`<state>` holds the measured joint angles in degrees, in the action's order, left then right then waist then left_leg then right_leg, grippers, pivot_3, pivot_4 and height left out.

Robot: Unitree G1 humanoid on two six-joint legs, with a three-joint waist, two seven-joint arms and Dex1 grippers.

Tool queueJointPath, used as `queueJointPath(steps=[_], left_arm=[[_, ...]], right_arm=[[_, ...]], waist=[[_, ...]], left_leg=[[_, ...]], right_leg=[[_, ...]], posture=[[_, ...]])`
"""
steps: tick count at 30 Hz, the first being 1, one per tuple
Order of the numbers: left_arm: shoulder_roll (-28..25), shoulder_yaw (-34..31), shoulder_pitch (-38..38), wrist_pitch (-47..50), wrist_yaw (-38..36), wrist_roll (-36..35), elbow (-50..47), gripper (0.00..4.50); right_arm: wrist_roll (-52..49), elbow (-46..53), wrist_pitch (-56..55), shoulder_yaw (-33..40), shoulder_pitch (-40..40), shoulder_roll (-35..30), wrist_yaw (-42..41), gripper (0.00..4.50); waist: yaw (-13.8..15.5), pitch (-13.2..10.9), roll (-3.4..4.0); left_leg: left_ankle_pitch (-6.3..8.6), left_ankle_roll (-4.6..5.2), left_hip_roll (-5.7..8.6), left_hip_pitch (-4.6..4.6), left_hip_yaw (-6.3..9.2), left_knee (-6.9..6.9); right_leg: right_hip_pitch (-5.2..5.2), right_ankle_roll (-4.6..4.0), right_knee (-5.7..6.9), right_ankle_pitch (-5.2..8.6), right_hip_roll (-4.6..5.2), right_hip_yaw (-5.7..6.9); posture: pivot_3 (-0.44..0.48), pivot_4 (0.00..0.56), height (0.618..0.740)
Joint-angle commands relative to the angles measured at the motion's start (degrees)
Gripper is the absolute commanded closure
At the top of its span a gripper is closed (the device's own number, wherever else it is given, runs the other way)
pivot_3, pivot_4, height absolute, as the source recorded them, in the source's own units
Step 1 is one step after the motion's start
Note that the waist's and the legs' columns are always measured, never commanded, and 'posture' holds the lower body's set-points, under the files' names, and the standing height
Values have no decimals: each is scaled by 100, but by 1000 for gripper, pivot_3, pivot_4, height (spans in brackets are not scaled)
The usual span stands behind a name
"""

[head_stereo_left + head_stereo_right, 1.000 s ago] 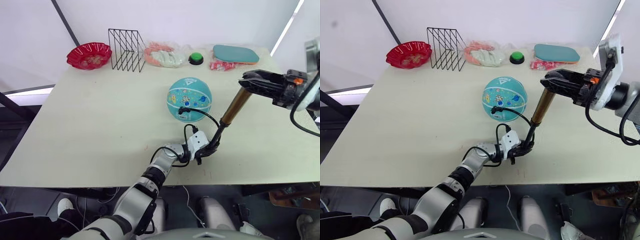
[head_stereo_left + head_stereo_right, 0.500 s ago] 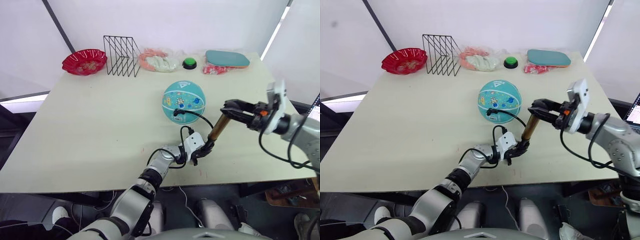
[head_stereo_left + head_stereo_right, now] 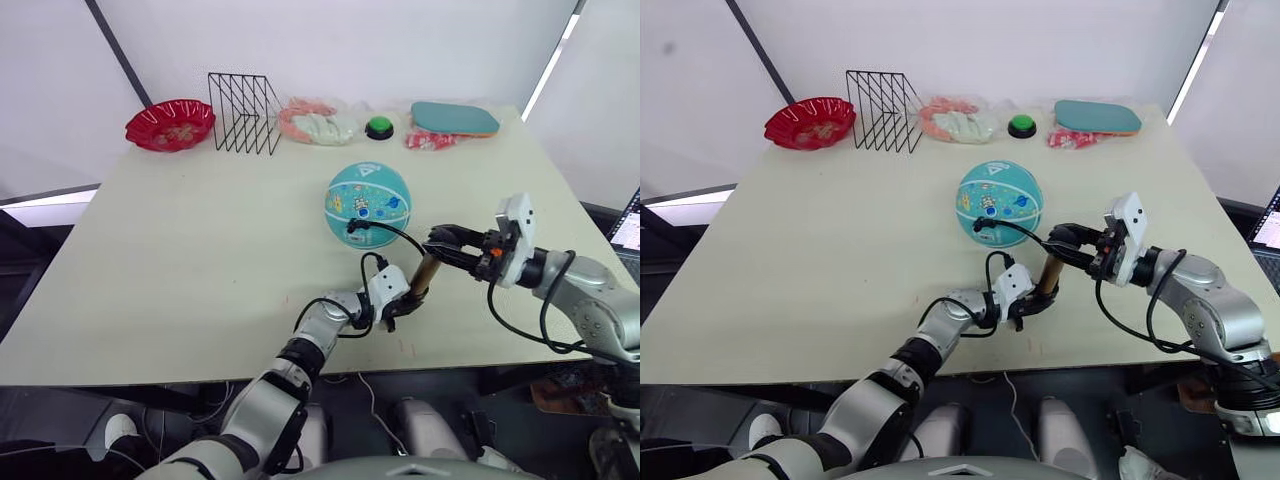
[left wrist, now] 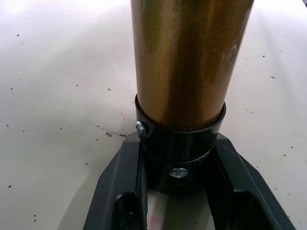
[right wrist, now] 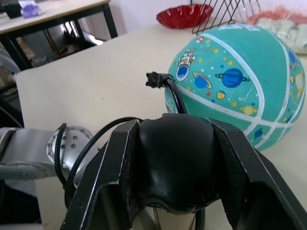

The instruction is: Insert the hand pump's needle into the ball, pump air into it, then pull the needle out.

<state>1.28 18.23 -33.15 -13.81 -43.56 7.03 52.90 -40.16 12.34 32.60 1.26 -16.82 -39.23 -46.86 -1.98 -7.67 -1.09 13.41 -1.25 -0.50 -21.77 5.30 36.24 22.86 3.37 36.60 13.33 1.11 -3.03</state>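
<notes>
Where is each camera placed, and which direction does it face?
Left and right eye views: on the head, looking forward and down at the table; both arms show, the pump between them.
Left wrist view: along the left gripper, clamped on the hand pump base.
Right wrist view: along the right gripper, gripping the pump's handle, facing the ball.
Shared: pump and ball.

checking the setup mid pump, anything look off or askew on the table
Nothing stands out. The hand pump leans rather than standing straight, but the left gripper clamps its base and the right gripper its handle. The hose runs to the ball, which rests on the table.
</notes>
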Motion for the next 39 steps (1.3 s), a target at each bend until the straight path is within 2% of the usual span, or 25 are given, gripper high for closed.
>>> queueJointPath(steps=[1,5,11,18,22,28,36,39], left_arm=[[-75,46,228,210,-125,62,316,3440],[-61,57,227,191,-129,59,335,3440],[-43,73,210,177,-131,49,377,3441],[-51,80,191,161,-113,30,408,3441],[-61,82,206,157,-115,27,387,3441],[-65,108,235,151,-105,32,339,3441],[-61,116,293,176,-66,30,228,3441],[-80,112,311,192,-75,22,192,3441]], right_arm=[[-144,241,389,581,-228,-387,111,2864],[-804,437,1033,1208,-974,-844,312,2864],[-1610,396,1790,1728,-1872,-1185,635,2864],[-1843,443,2134,1781,-2106,-1366,766,2864],[-1767,564,2146,1609,-1841,-1260,775,2864],[-1051,501,1592,931,-908,-817,614,2864],[472,-513,235,-561,120,137,262,2864],[794,-775,-167,-814,335,417,152,2864]], waist=[[20,-14,8],[89,-97,33],[128,-115,37],[126,-121,38],[123,-120,39],[92,-99,17],[-6,-58,-7],[-39,-30,-12]], left_leg=[[0,0,2,-4,0,0],[-1,1,16,-28,-6,4],[-2,2,20,-92,1,11],[-2,2,21,-94,0,11],[-2,2,21,-93,-1,11],[-1,3,17,-78,-4,11],[0,3,-7,0,-9,5],[0,2,-10,11,-6,2]], right_leg=[[3,0,-1,0,1,-1],[23,2,-4,-1,15,-7],[75,26,-1,-18,18,-1],[77,26,-1,-18,21,-1],[77,26,0,-18,20,-2],[66,26,2,-18,16,-4],[11,1,11,-1,-9,-5],[-2,0,10,0,-11,-2]], posture=[[0,150,740],[0,150,740],[0,150,740],[0,150,740],[0,150,740],[0,150,740],[0,150,740],[0,150,740]])
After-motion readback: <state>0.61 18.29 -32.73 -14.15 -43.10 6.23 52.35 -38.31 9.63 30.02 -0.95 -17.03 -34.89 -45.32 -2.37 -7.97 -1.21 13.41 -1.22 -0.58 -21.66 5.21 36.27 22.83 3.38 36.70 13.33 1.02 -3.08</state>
